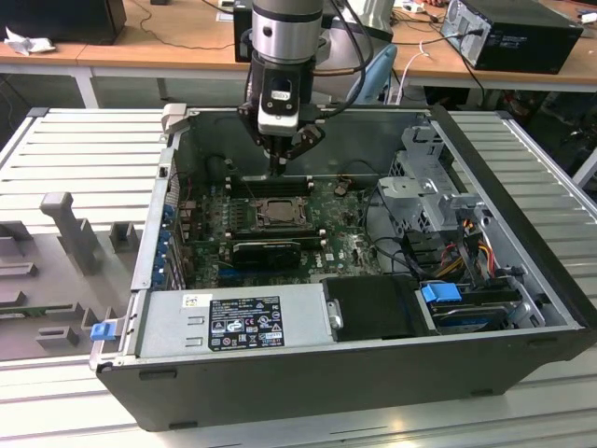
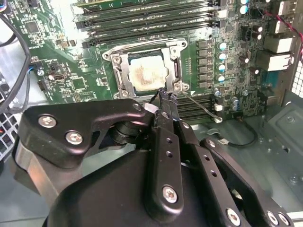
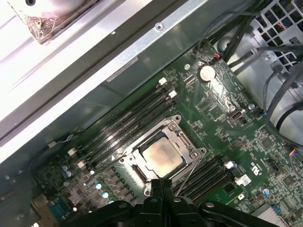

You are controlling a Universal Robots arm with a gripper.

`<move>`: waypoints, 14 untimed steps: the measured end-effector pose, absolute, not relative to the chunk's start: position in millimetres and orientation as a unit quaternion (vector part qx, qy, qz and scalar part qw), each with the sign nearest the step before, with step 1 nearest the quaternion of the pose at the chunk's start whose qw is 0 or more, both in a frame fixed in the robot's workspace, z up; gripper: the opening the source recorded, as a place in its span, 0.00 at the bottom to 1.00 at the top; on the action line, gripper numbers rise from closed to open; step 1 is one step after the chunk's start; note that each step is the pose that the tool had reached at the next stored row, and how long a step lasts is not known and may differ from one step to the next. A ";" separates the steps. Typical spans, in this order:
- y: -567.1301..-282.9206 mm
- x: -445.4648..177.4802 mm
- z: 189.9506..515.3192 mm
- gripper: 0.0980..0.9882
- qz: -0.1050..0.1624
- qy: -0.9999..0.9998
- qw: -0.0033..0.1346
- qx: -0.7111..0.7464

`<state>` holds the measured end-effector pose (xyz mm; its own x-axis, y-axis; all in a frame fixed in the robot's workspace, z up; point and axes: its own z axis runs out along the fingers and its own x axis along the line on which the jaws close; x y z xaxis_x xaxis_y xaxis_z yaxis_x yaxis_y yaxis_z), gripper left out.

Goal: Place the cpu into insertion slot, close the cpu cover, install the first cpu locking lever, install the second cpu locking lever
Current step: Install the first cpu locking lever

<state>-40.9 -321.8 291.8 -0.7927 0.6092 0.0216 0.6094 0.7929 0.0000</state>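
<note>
While the cpu cover (image 2: 124,72) frames it, the cpu (image 2: 146,74) looks smudged tan.

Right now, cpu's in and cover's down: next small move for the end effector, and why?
Probably a short push on the locking lever toward the cpu cover. The cpu sits under that lowered cover; the shut end effector is at its corner beside the lever, which angles away from the frame.

Even overhead room light fills the exterior view; the inside of the case (image 1: 308,383) sits in softer shade. In the second wrist view glare whitens the board (image 2: 57,38) and bleaches the cpu (image 2: 146,74), while the gripper (image 2: 163,96) looms dark. In the first wrist view the case wall (image 3: 57,56) burns white and streaks glint on the memory slots (image 3: 128,125).
</note>
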 end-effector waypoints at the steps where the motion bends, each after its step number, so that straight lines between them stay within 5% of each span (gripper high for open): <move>1: -321.8 -40.9 291.7 0.01 -0.003 -0.949 0.010 -0.316; 14: -321.8 -40.9 291.0 0.01 -0.002 -0.976 0.011 -0.217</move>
<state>-40.9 -321.8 291.0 -0.9055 0.4238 0.0216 0.4239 0.9057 0.0000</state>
